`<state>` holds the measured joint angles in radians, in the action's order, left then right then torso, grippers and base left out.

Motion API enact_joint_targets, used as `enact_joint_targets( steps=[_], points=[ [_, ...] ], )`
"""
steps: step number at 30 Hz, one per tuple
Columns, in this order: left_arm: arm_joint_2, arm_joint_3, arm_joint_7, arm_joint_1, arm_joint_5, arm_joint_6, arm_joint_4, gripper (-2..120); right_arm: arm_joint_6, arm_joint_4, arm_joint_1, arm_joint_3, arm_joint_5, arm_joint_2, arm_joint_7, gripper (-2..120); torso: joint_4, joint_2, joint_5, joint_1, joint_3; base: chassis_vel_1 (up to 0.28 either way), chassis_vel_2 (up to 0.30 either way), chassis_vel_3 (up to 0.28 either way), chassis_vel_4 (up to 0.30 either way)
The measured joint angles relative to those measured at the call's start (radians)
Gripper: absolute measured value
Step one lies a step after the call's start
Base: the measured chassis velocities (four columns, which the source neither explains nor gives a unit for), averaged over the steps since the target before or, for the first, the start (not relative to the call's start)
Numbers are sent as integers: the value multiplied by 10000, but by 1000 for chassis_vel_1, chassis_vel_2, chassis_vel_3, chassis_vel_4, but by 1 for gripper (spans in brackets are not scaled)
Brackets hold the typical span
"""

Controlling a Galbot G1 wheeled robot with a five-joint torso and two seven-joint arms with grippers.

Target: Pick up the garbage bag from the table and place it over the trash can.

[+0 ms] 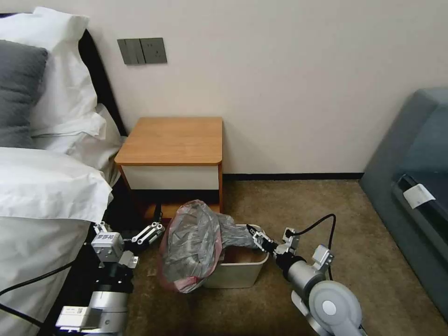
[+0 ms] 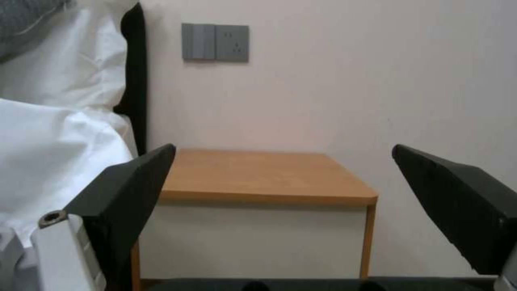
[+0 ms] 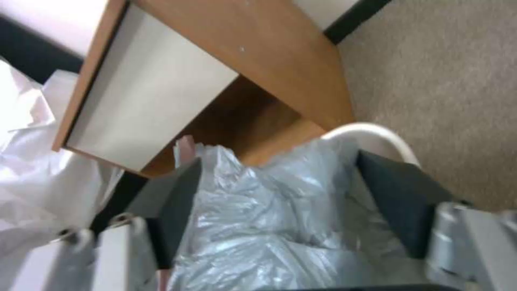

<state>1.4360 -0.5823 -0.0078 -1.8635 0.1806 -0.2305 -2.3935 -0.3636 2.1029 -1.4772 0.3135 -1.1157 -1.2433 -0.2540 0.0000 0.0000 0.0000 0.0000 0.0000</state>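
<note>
The grey crinkly garbage bag [image 1: 191,242] with its pinkish rim hangs over the left side of the cream trash can [image 1: 238,275], which stands on the carpet in front of the table [image 1: 172,140]. A stretched strip of the bag runs across the can's mouth to my right gripper [image 1: 256,235], which is opening around it. In the right wrist view the bag [image 3: 269,210] bunches between the dark fingers [image 3: 398,202], with the can's rim [image 3: 377,135] just beyond. My left gripper [image 1: 126,232] is open, left of the bag and apart from it, facing the table [image 2: 258,173].
A bed with white sheets [image 1: 42,186] is close on the left, beside my left arm. A grey sofa [image 1: 410,186] stands at the right. Open carpet [image 1: 326,219] lies between the can and the sofa. The table's top is bare.
</note>
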Motion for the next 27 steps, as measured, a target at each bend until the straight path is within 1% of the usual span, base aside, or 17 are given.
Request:
enact_joint_targets(
  steps=[1,2,3,5,9,15,16,19,20,21,24,26,27],
  points=[
    [-1,14,0,-4,-7,-2,0,100,1,83,-27,89,-10,3,-18,86,0,0,0,-1,0,0,0,0,0],
    [-9,21,0,-5,-12,-3,-1,100,1,157,-49,167,-29,11,-36,90,0,0,1,0,0,0,0,0,0],
    [-9,21,0,-5,-12,-3,-1,100,1,157,-49,167,-29,11,-36,90,0,0,1,0,0,0,0,0,0],
    [-46,29,0,-2,-16,-5,0,100,1,344,-113,388,-62,66,-66,98,0,-1,0,0,0,0,0,0,0],
    [-96,51,2,12,-16,-7,0,100,4,471,-113,772,-102,143,-124,100,-1,0,0,0,0,0,0,0,0],
    [-205,193,17,36,-37,48,62,100,1,721,-69,1494,-448,178,-228,100,0,0,0,0,0,0,0,0,0],
    [-205,193,17,36,-37,48,62,100,1,721,-69,1494,-448,178,-228,100,0,0,0,0,0,0,0,0,0],
    [-425,410,2,93,-58,362,124,100,-8,1006,-157,1903,-590,158,-329,100,0,0,1,0,0,0,0,0,0],
    [-552,513,-48,150,-69,601,185,100,-5,1121,-211,1981,-604,158,-408,100,0,-1,0,-1,0,0,0,0,0],
    [-552,513,-48,150,-69,601,185,100,-5,1121,-211,1981,-604,158,-408,100,0,-1,0,-1,0,0,0,0,0],
    [-888,809,-230,363,-125,1257,516,100,21,1444,-389,2083,-598,157,-665,100,1,0,0,0,0,0,0,0,0],
    [-983,911,-296,443,-106,1402,622,100,28,1536,-436,2097,-592,142,-746,100,0,0,-1,0,0,0,0,0,0],
    [-1133,1101,-438,547,-26,1706,744,100,36,1649,-492,2121,-581,117,-886,100,0,0,-1,0,0,0,0,0,0]
  ],
)
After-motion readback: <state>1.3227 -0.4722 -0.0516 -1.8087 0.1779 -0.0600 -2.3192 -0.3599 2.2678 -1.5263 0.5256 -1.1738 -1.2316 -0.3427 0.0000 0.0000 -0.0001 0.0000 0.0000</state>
